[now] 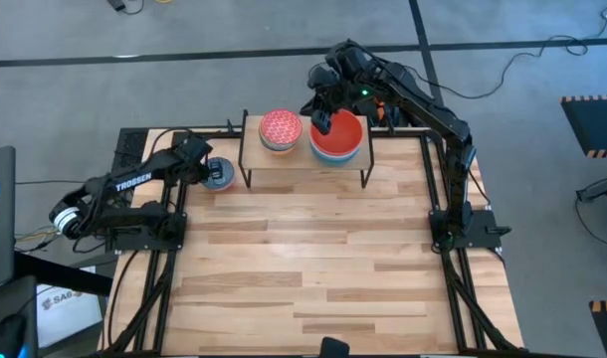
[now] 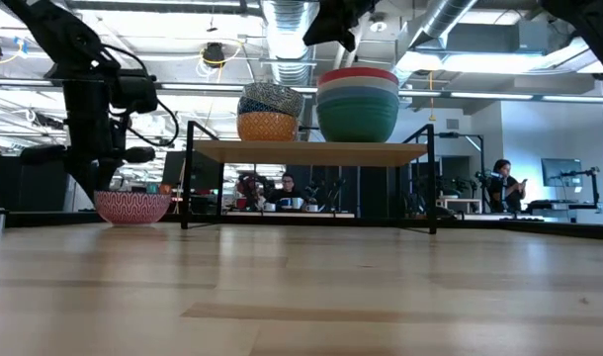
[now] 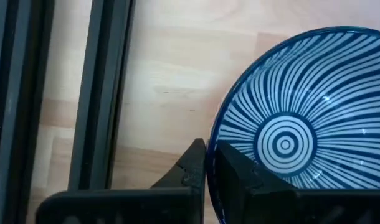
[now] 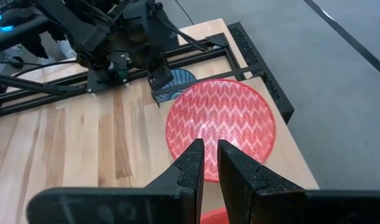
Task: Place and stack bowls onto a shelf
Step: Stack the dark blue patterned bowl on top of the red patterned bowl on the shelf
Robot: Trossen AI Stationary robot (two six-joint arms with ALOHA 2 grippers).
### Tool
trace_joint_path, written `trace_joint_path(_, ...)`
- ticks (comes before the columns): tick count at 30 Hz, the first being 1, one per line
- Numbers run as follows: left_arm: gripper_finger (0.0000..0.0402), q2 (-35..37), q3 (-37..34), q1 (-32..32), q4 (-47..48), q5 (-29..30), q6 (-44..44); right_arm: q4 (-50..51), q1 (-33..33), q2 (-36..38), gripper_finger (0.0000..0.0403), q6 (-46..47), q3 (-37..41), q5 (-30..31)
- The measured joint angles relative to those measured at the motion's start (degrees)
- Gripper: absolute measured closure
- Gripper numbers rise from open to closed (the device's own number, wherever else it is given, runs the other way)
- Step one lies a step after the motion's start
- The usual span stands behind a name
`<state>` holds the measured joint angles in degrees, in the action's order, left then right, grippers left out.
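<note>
Slatted light-wood tabletop (image 1: 313, 268), smooth and bare across its near part, with 2 dark arms at its far end. At far left, the left gripper (image 3: 205, 163) is clamped on the thin rim of the blue-and-white patterned bowl (image 3: 296, 146), a round glossy bowl with fine radial stripes and concentric rings at its centre; 1 finger lies inside the rim, 1 outside. The bowl sits on the tabletop just beside the shelf's left legs; in the low view its outer wall shows a pink wavy pattern. The shelf (image 2: 311, 151), a flat rectangular light-wood board on thin black metal legs, carries 2 stacks. Left stack: a pink patterned bowl (image 1: 280, 128) with zigzag interior on top, over an orange one. Right stack (image 2: 357, 103): several nested smooth bowls, red uppermost, teal outermost below. The right gripper (image 1: 323, 117) hovers above the shelf between the stacks, its fingers nearly together and holding nothing.
</note>
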<state>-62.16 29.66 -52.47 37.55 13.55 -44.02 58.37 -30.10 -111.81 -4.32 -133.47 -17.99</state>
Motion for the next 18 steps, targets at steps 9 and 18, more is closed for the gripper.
trace_joint_path(9, 0.0398, 4.3, 8.5, 6.2, 15.0, 1.7, 2.4, -0.1, 4.2, 0.0, 0.0306, -1.3, 0.0, -1.6)
trace_joint_path(18, 0.0399, 15.9, 16.0, 25.2, 25.2, 2.7, -11.5, 1.0, 8.0, 0.2, 0.0233, 11.9, 0.0, 1.9)
